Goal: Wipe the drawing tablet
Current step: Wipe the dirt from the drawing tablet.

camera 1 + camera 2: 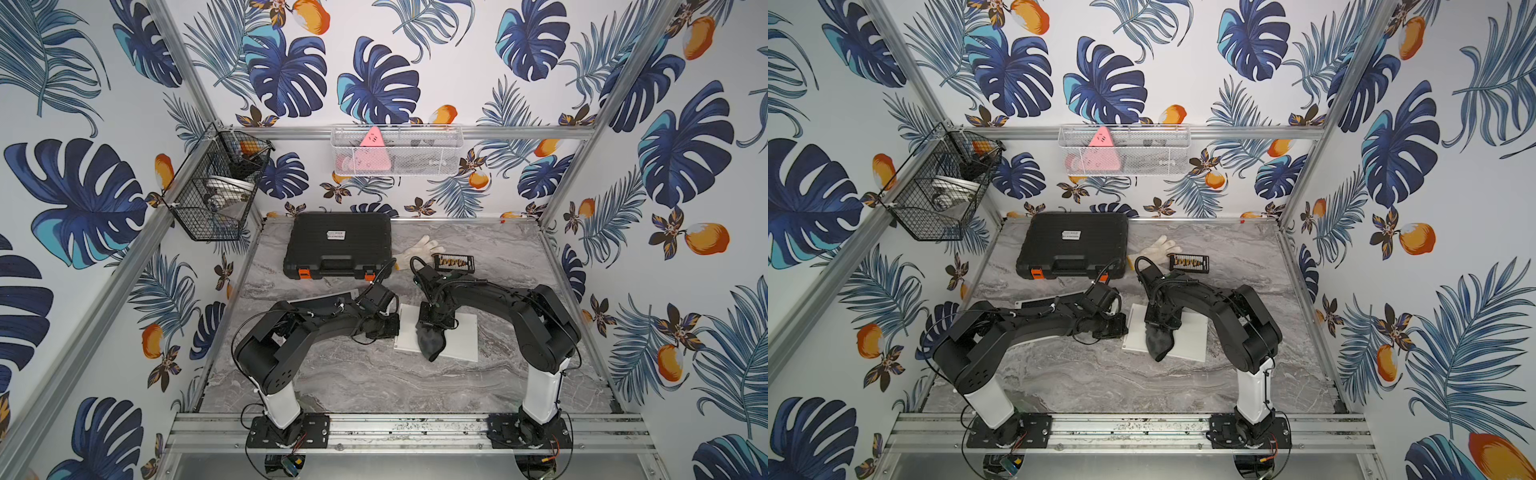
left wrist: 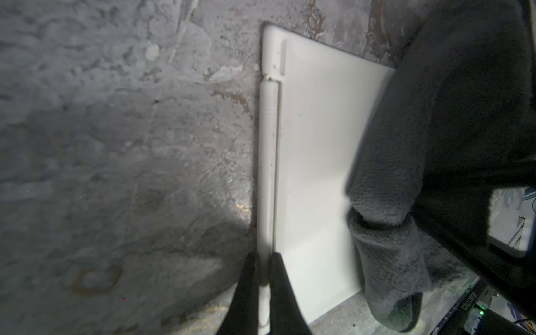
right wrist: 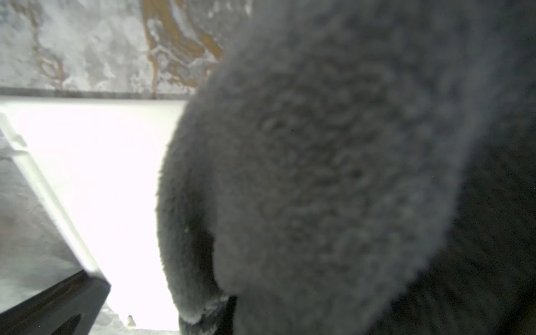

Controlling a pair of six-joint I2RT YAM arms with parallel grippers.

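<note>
The white drawing tablet (image 1: 459, 338) (image 1: 1190, 338) lies flat on the marble tabletop between the two arms. A white stylus (image 2: 266, 174) sits along its left edge. My left gripper (image 1: 392, 326) (image 2: 264, 256) is low at that edge, its two black fingers shut on the stylus. My right gripper (image 1: 432, 326) (image 1: 1160, 324) points down over the tablet's left half, shut on a dark grey cloth (image 1: 432, 343) (image 2: 388, 174) (image 3: 319, 174). The cloth hangs onto the tablet's surface (image 3: 101, 174) and hides the right fingers.
A black tool case (image 1: 338, 247) stands at the back, with a white glove (image 1: 417, 247) and a bit holder (image 1: 454, 262) to its right. A flat panel (image 1: 320, 301) lies under the left arm. A black wire basket (image 1: 212, 187) and a white mesh basket (image 1: 397, 149) hang on the walls.
</note>
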